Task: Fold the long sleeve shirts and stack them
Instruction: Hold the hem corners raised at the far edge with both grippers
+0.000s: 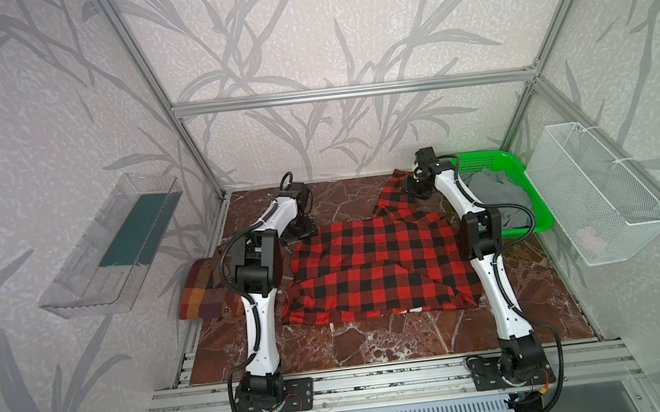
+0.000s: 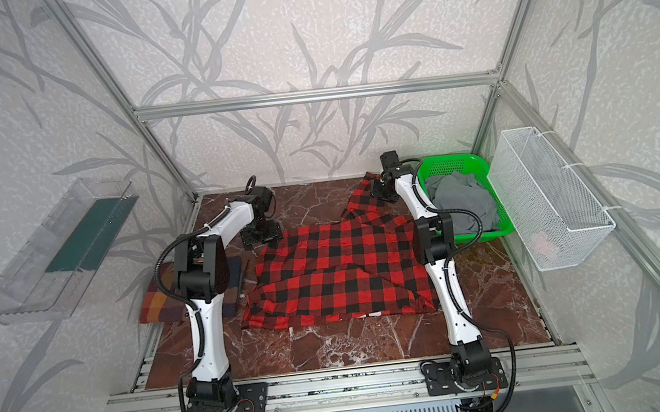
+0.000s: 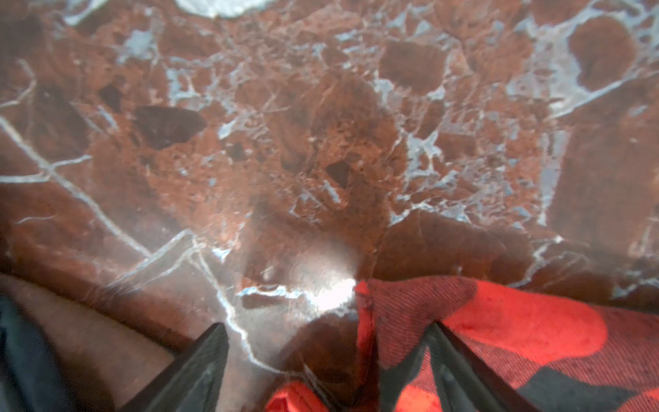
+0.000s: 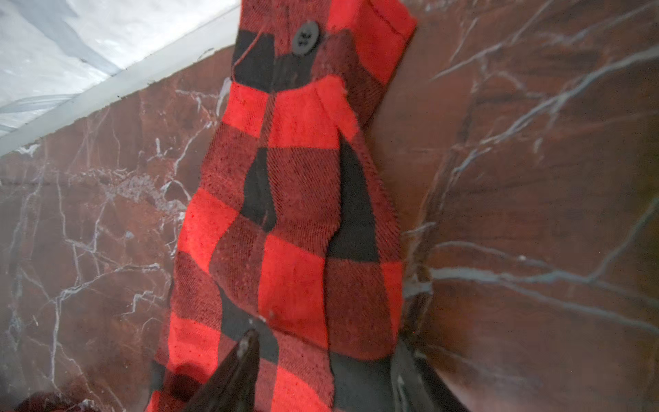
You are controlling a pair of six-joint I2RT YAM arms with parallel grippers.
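Folded shirt (image 1: 199,289) left of spread shirt (image 1: 372,269), seemingly apart.

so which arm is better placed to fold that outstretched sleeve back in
Right. Its gripper sits over the sleeve, short of the cuff, jaws open. The left gripper is at the shirt's opposite far corner, away from that sleeve.

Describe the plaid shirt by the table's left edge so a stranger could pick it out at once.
Start at the dark red marble table and go to its left edge, where the left arm rises. Partly hidden behind that arm lies a compact folded shirt. Its brown, orange and maroon plaid sets it apart from the big red-and-black checked shirt spread across the middle.
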